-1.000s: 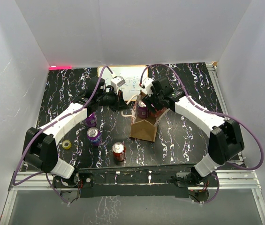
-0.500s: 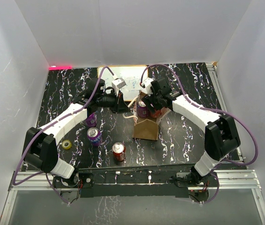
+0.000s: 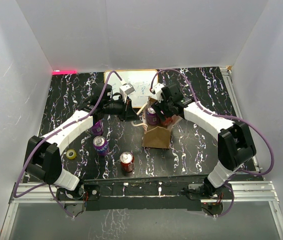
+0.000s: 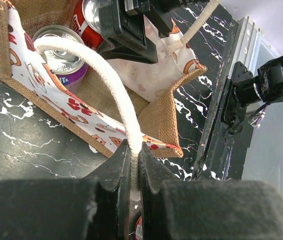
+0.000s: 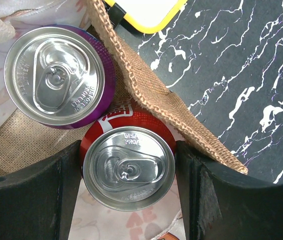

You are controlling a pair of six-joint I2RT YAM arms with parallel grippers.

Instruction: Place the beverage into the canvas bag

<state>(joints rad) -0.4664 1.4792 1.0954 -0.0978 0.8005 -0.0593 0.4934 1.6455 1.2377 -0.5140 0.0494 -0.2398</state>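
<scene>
Has pulled the canvas bag (image 3: 156,139) straighter toward the counter's far edge within the last second, left pincer (image 4: 135,156) pinched shut on its cream handle (image 4: 106,80), and holds the red can (image 5: 128,167) clamped in the right pincer (image 5: 129,186) inside it beside a purple can (image 5: 58,75), likely ready for release.

Three purple cans (image 3: 100,145), two red cans (image 3: 126,161), one canvas bag (image 3: 156,137), one whiteboard (image 3: 140,82), one yellow roll (image 3: 71,154).
</scene>
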